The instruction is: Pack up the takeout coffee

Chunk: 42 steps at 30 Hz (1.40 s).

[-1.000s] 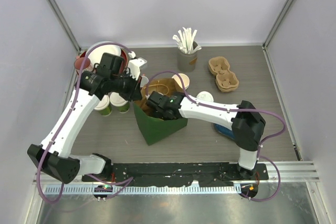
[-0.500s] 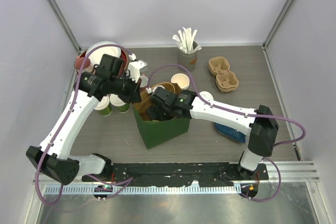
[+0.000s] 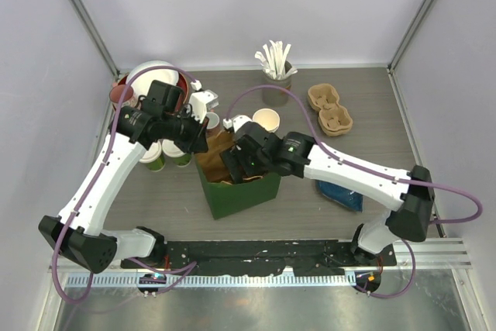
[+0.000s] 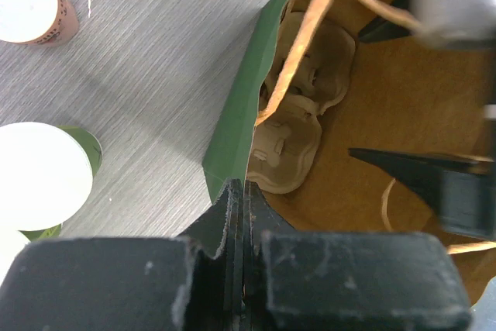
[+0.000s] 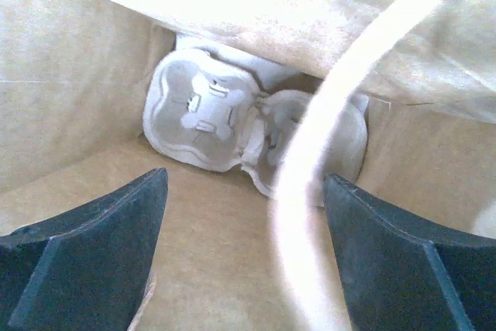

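Bag first: the green paper bag (image 3: pixel 240 191) stands open in the middle of the desk (image 3: pixel 372 137). We see the left claw (image 4: pixel 236 195) clamped tight on its rim, jaws pressed together on the green edge. The right claw (image 5: pixel 244 184) is down inside the bag, jaws spread wide with nothing between them. Below it, on the bag's floor, lies a pulp cup carrier (image 5: pixel 225 122). The takeout coffee is outside: two lidded green cups (image 3: pixel 167 153) stand on the desk just left of the bag, beside the left arm. An open cream cup (image 3: pixel 266 119) sits just behind the bag. We've got a second carrier (image 3: pixel 329 110) further right and a pot of stirrers (image 3: pixel 275 75) at the back.
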{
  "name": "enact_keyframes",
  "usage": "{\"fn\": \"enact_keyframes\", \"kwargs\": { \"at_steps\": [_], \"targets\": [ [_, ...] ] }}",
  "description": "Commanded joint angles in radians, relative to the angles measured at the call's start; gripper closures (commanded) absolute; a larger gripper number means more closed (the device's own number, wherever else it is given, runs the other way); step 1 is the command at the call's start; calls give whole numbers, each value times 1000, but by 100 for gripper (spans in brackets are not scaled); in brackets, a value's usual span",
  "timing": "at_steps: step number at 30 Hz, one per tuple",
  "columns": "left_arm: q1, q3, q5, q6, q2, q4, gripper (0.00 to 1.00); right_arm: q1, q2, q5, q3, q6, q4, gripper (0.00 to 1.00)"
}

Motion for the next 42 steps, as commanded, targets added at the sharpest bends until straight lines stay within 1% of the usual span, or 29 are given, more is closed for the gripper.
{"fn": "enact_keyframes", "kwargs": {
  "at_steps": [1, 4, 10, 17, 20, 21, 25, 28, 30, 31, 33, 34, 37, 39, 40, 42],
  "targets": [
    [-3, 21, 4, 11, -12, -14, 100, 9, -116, 10, -19, -29, 97, 14],
    [-4, 18, 7, 10, -9, -11, 100, 9, -153, -13, -24, -38, 124, 14],
    [-4, 9, 15, 13, -13, -9, 100, 9, -179, -53, 19, -44, 128, 14],
    [-3, 6, 21, 40, -9, -3, 100, 8, -230, -88, 62, -38, 175, 14],
    [-4, 7, 48, 51, -4, 2, 100, 8, -259, -59, 84, -33, 189, 13],
    [-4, 9, 59, 54, -3, 9, 100, 8, -262, -8, 91, -23, 184, 13],
    [-4, 7, 91, 76, 7, 29, 100, 2, -267, 121, 140, -7, 125, 13],
    [-3, 7, 96, 86, 14, 31, 100, -1, -264, 168, 156, -4, 91, 13],
    [-4, 7, 97, 86, 16, 31, 99, -3, -265, 172, 159, -4, 83, 13],
    [-3, 9, 96, 88, 16, 31, 91, -1, -265, 172, 167, -6, 83, 13],
    [-4, 16, 81, 88, 16, 23, 77, -3, -267, 172, 174, -12, 83, 13],
    [-3, 28, 75, 86, 16, 20, 66, -1, -267, 172, 185, -18, 85, 13],
    [-4, 79, 33, 88, 14, -7, 51, -1, -262, 171, 206, -29, 83, 13],
    [-4, 122, 3, 90, 11, -27, 45, -1, -258, 169, 217, -44, 83, 13],
    [-4, 137, -5, 91, 7, -32, 40, -3, -255, 168, 228, -47, 83, 13],
    [-3, 183, -24, 96, 0, -58, 33, -3, -244, 154, 239, -62, 83, 13]
  ]
}}
